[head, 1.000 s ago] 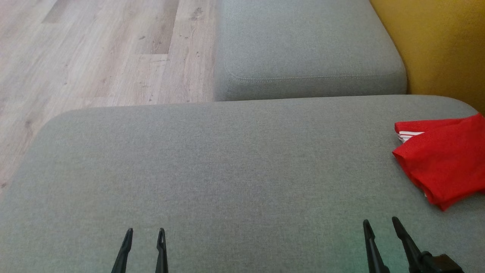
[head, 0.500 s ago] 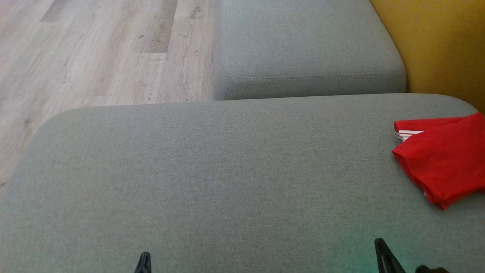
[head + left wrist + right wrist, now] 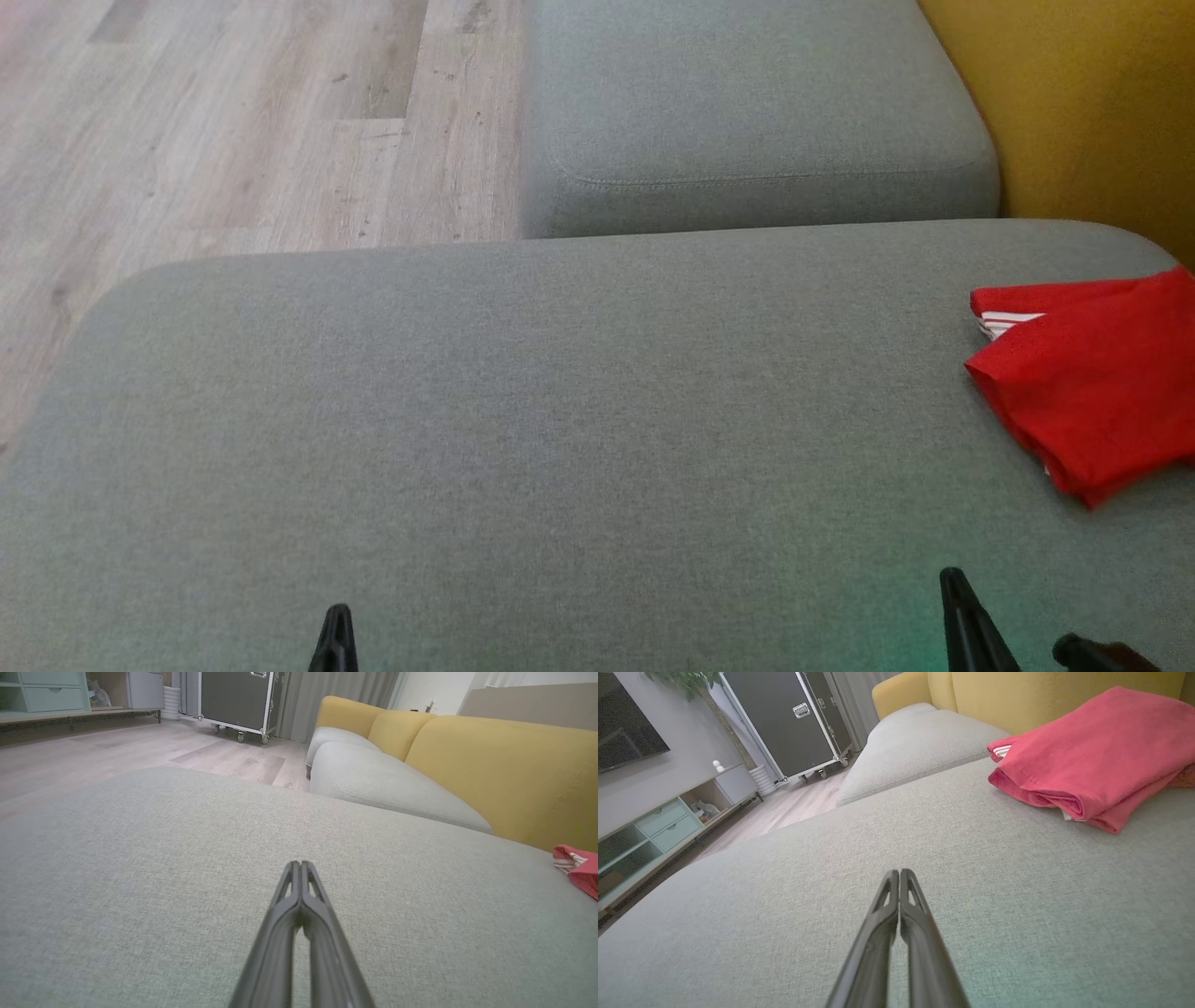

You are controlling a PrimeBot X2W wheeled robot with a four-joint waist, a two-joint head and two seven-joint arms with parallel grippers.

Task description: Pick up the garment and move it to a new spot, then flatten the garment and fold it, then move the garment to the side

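A folded red garment (image 3: 1097,392) with a white striped trim lies at the right edge of the grey sofa cushion (image 3: 560,420), against the yellow backrest. In the right wrist view the garment (image 3: 1092,760) is a neat stack up and to the right of my right gripper (image 3: 899,872), whose fingers are pressed together with nothing between them. My left gripper (image 3: 299,864) is also shut and empty, hovering over bare cushion far left of the garment (image 3: 579,870). In the head view both grippers peek up from the bottom edge, left gripper (image 3: 336,616) and right gripper (image 3: 952,579).
A second grey seat cushion (image 3: 756,112) lies beyond the near one, with the yellow backrest (image 3: 1092,103) on the right. Wooden floor (image 3: 233,131) spreads to the left. A black wheeled case (image 3: 794,723) and a pale cabinet (image 3: 654,830) stand across the room.
Both grippers went from open to shut and drew back toward the bottom edge of the head view. The camera shifted slightly; the garment stayed where it lay.
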